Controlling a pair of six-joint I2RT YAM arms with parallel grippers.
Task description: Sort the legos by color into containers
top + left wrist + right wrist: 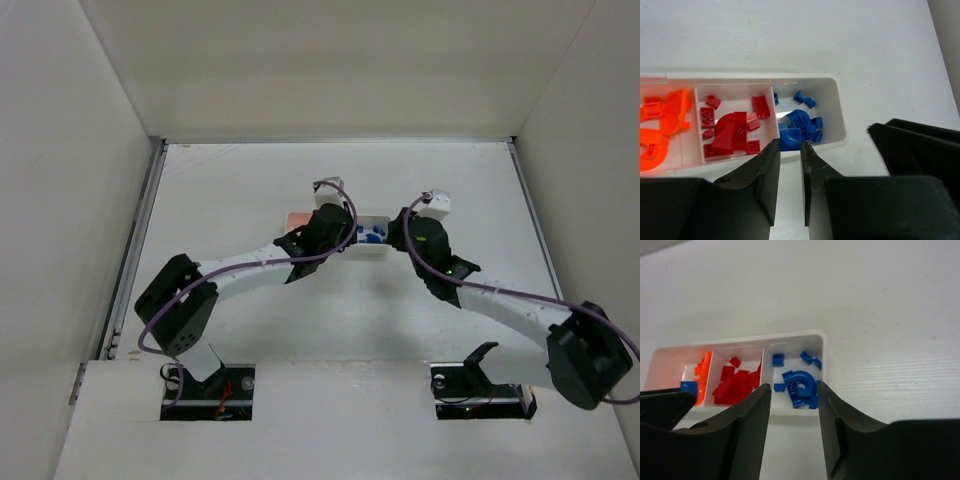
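Small plastic bricks point(730, 132) lie colour-sorted in a white three-compartment tray point(840, 125); left gripper point(789, 145) seemingly pinches one blue brick point(689, 387); right gripper point(794, 387) spread, empty.

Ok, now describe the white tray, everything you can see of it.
The white tray is one long, shallow rectangular box of what looks like thin plastic, with rounded corners and two thin dividers that make three compartments side by side. It lies flat on the white table, open side up. In the left wrist view the compartments hold orange legos, red legos and blue legos, left to right, each colour kept apart. Nothing is seen gripping it.
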